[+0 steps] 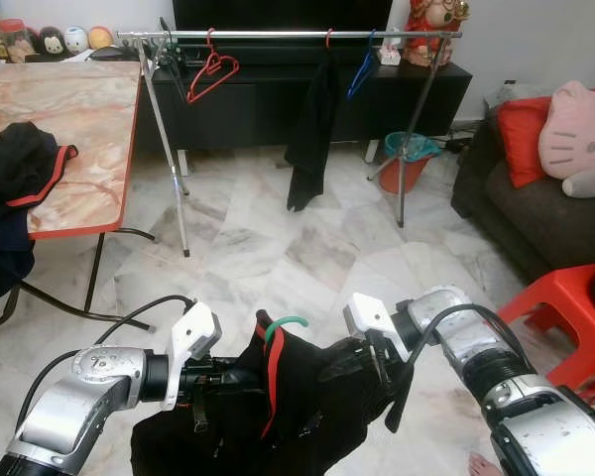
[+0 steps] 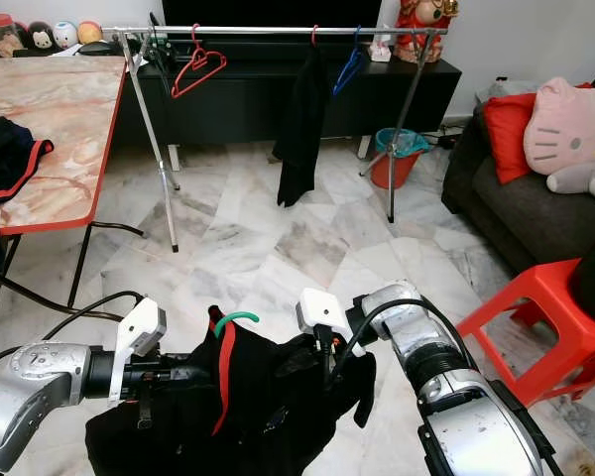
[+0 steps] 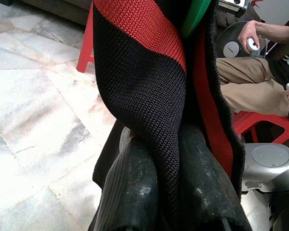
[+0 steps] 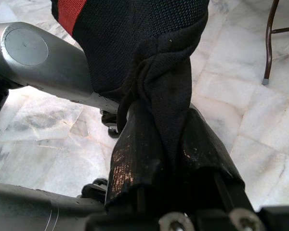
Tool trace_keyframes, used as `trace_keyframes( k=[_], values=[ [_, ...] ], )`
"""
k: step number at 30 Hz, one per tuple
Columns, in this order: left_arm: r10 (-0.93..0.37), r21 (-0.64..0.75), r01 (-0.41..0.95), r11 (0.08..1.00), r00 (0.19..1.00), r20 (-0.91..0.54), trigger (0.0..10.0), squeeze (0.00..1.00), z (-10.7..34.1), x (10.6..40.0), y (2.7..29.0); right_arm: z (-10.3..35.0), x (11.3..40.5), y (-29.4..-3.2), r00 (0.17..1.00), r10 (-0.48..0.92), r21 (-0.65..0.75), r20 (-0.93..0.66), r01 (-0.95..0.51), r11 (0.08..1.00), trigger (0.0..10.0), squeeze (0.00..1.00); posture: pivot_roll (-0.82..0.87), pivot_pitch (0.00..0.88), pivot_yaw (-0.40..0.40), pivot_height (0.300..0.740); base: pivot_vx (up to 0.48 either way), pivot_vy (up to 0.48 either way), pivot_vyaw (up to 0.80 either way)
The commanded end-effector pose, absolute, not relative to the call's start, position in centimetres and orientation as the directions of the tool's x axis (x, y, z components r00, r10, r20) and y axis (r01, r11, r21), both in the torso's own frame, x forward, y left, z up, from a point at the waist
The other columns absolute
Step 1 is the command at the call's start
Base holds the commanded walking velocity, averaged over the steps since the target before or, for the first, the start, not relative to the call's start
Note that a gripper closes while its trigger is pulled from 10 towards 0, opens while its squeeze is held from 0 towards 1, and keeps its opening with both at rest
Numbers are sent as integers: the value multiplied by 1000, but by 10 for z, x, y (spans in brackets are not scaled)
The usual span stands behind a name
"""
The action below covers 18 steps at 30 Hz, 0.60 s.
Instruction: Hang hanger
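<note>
The black garment (image 1: 278,407) with its red stripe hangs low in front of the robot, well short of the clothes rail (image 1: 288,35) across the marble floor (image 1: 268,248), and the green hanger (image 1: 286,323) pokes its hook out of the collar between the two claws. The left claw (image 1: 223,377) is clamped on a fold of the knit just left of that hook, and the right claw (image 1: 377,359) is clamped on a bunched wad of the same cloth to the hook's right, so each grips fabric, not plastic. By my reading the load is light but awkward: the knit is soft, stretchy and limp, it will sag and swing, and the hanger inside could slide or tip out of the shoulders; the stiff hook or the hanger's neck looks the surer place to hold when it comes to catching the rail. On the rail hang a red hanger (image 1: 211,71), a dark garment (image 1: 312,129) and a blue hanger (image 1: 361,67), with free bar between them. The head views give this whole layout, including the marble-patterned surface (image 1: 69,129) left of the rail. The left wrist view adds the ribbed weave pinched between the black fingers (image 3: 130,187), plus a seated person (image 3: 260,72) on a red stool behind.
</note>
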<state>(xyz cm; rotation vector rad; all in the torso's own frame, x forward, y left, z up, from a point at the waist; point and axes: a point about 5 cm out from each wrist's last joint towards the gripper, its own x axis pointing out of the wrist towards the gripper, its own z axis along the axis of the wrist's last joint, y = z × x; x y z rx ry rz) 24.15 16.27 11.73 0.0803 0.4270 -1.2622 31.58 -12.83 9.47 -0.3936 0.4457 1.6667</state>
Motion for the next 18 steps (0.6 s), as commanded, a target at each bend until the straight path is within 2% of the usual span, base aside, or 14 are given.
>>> trace_keyframes(
  k=[1,4,17,18],
  values=[
    [-900,-165,938,304,226,-373,0,0,116,240,160,103,318,-123,-162,861,41,-482,-986,-162,10000,1000,110,16,-128,740,0,0,0],
    [-887,-151,938,313,232,-398,0,0,112,241,161,102,316,-123,-201,843,66,-499,-979,-194,10000,1000,110,16,-128,740,0,0,0],
    [-889,-141,939,314,238,-392,0,0,114,243,159,101,315,-123,-198,843,62,-500,-979,-193,10000,1000,108,10,-126,740,0,0,0],
    [-886,-137,938,318,242,-395,0,0,113,244,160,102,316,-123,-178,841,39,-512,-982,-184,10000,753,107,6,-124,740,0,0,0]
  ],
)
